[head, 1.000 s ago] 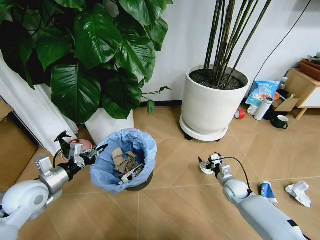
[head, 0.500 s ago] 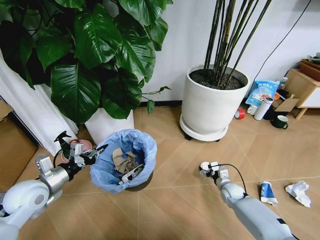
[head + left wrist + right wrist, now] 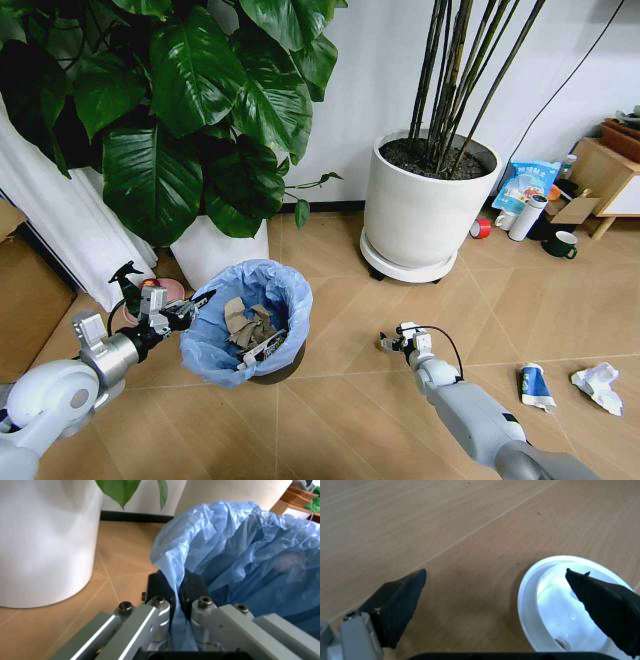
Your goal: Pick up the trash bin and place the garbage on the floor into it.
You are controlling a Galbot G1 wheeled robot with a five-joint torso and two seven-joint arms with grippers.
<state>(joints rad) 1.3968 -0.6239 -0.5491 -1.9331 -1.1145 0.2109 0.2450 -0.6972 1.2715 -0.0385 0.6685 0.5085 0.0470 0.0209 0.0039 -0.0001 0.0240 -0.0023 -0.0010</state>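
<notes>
While our left tool [image 3: 179,603] is gripping the small black bin's [image 3: 248,320] blue-bag-lined rim, our wide-open right tool [image 3: 510,603] is hovering beside the small white plastic disc [image 3: 570,609]; next we probably need to straddle its rim.

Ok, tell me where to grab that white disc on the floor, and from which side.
Grip the white disc across its raised rim, coming in at a low slant from the right arm's side. It lies flat on the floor, so only the rim gives an edge. The open right gripper likely needs shifting: one finger is over the disc's middle.
</notes>
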